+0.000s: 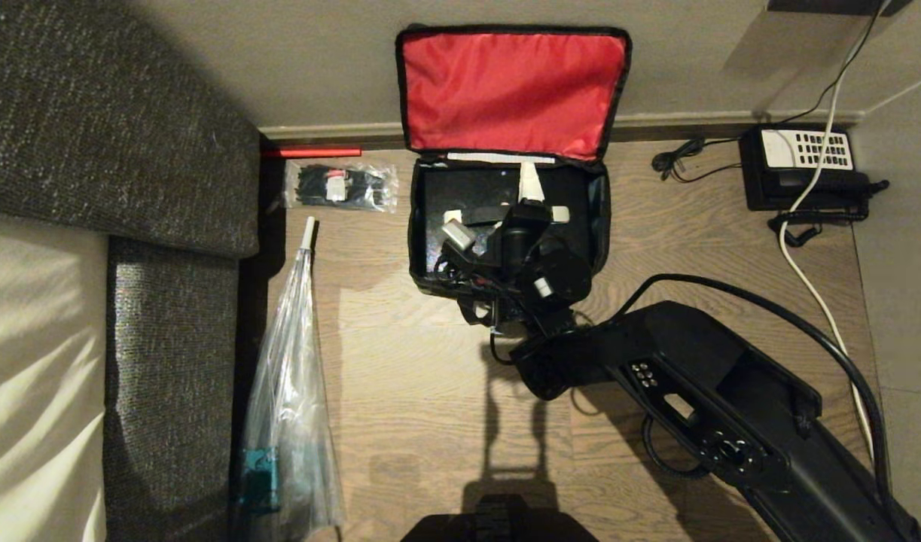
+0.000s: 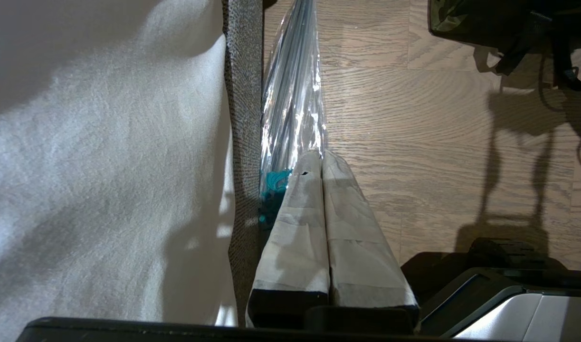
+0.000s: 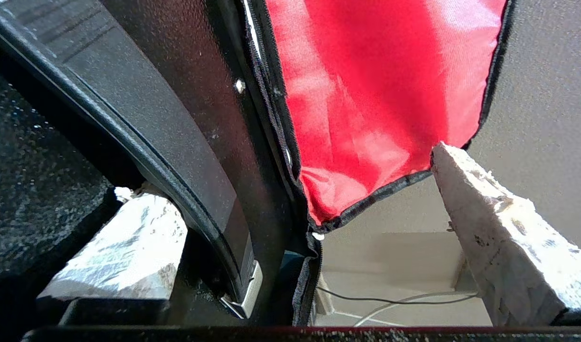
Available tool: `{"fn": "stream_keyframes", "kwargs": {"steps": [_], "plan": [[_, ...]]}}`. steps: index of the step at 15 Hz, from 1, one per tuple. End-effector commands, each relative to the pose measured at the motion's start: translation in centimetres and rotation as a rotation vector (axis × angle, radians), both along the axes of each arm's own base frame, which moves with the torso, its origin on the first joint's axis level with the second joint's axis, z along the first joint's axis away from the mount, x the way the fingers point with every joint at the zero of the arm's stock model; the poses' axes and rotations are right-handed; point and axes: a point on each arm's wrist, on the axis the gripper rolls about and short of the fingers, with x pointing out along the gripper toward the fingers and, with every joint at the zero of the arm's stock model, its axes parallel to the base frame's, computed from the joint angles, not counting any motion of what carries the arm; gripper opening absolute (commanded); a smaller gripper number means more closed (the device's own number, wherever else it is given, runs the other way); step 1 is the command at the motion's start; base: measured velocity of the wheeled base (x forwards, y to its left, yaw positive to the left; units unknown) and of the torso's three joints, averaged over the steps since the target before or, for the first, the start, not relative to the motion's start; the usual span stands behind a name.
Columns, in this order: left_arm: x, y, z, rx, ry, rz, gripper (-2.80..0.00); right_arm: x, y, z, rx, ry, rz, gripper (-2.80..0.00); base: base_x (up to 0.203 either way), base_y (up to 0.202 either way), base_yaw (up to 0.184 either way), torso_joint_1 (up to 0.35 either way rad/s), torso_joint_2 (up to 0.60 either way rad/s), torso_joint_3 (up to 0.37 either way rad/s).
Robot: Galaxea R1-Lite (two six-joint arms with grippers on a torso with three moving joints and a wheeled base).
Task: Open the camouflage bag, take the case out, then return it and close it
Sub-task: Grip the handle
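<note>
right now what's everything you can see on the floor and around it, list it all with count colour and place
camouflage bag: 1, black sides, red lid lining, on the wood floor by the wall, lid standing open
case: 1, black, inside the open bag
clear packet of black ties: 1, left of the bag
red strip: 1, along the skirting above the packet
clear umbrella: 1, transparent with teal patch, lying beside the sofa
sofa: 1, dark grey, with a pale cover, far left
telephone: 1, black with white keypad, right of the bag, with cables
right gripper: 1, black, open, reaching into the bag over the case
left gripper: 1, pale pads, shut, parked above the umbrella
</note>
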Motion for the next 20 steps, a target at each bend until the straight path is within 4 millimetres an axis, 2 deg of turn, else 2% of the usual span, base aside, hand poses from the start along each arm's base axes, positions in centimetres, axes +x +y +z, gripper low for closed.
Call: {"fn": "stream_keyframes", "kwargs": {"steps": [1,6,13,14,15,20], "plan": [[0.0,0.0,0.0,-0.001,0.0,0.001,-2.8,0.5,0.0,-0.4,0.0,-0.011,-0.02,0.0,0.0,0.0,0.0,0.0,0.0,0.0],[0.0,0.0,0.0,-0.001,0.0,0.001,-2.8,0.7,-0.6,0.6,0.016,-0.032,-0.033,0.0,0.0,0.0,0.0,0.0,0.0,0.0],[0.0,0.0,0.0,0.0,0.001,0.001,-2.8,1.3,-1.3,0.2,0.028,-0.026,-0.044,0.0,0.0,0.0,0.0,0.0,0.0,0.0],[0.0,0.0,0.0,0.0,0.0,0.001,-2.8,1.3,-1.3,0.0,0.031,-0.024,-0.042,-1.82,0.0,0.0,0.0,0.0,0.0,0.0],[0.0,0.0,0.0,0.0,0.0,0.001,-2.8,1.4,-1.3,-0.2,0.034,-0.021,-0.039,-2.8,0.0,0.0,0.0,0.0,0.0,0.0],[0.0,0.0,0.0,0.0,0.001,0.001,-2.8,1.3,-1.0,-0.5,0.043,-0.01,-0.041,-2.8,0.0,0.0,0.0,0.0,0.0,0.0]]}}
